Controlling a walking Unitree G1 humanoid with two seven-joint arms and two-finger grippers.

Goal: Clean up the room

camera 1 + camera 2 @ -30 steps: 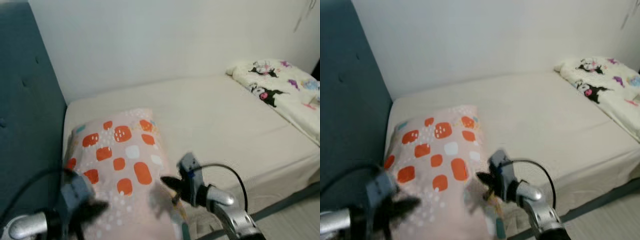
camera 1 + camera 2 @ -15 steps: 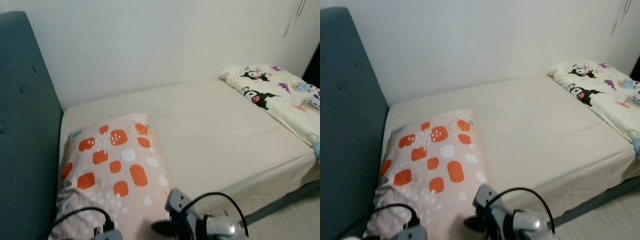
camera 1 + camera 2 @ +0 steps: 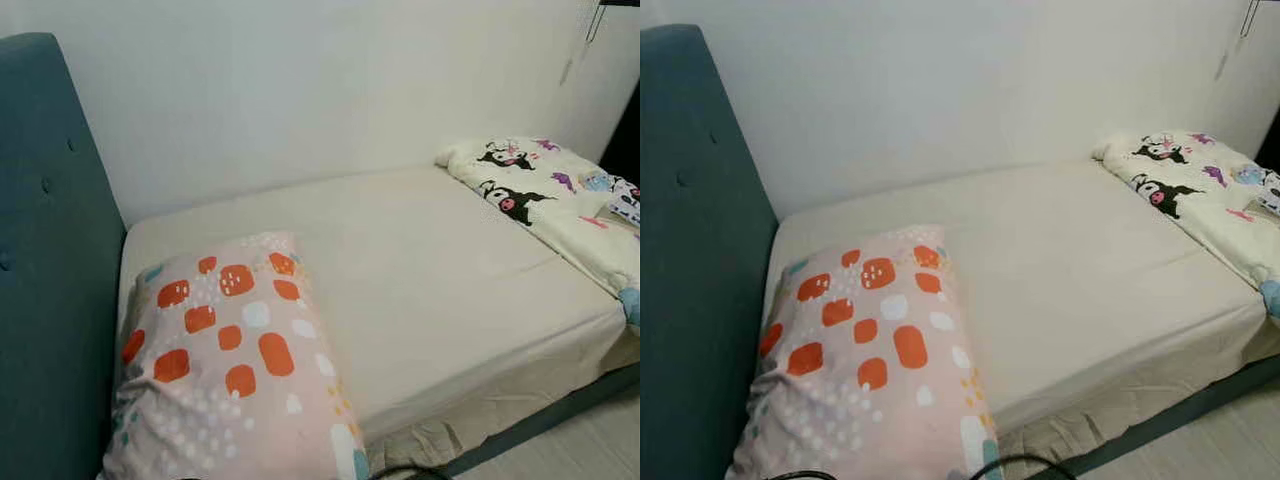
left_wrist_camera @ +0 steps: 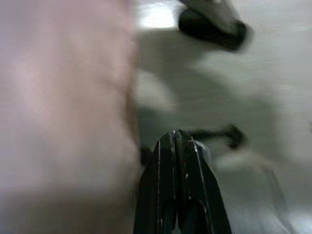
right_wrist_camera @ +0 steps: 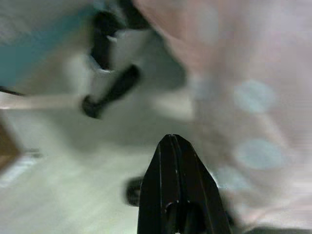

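At the far left stands a dark teal padded headboard point(image 3: 45, 270) with button tufts. Against it lies the pillow point(image 3: 225, 365), pale pink with orange rounded patches, a few white and light blue ones, and fine white speckles; it rests flat at the head end of the bed, its lower end reaching the mattress edge nearest the camera. The cream sheet point(image 3: 430, 270) stretches smooth across the mattress toward the right, with a white wall point(image 3: 300, 90) behind. At the far right a white blanket point(image 3: 1200, 195) printed with black and purple cartoon figures is bunched at the foot end, and a strip of pale floor point(image 3: 590, 445) shows below the bed frame.

The wrist views add what the head views lack. The left gripper point(image 4: 176, 139) has its two black fingers pressed together with nothing between them, beside a blurred pink surface and pale floor. The right gripper point(image 5: 171, 142) is likewise closed and empty, with blurred pink fabric carrying light blue patches alongside it.
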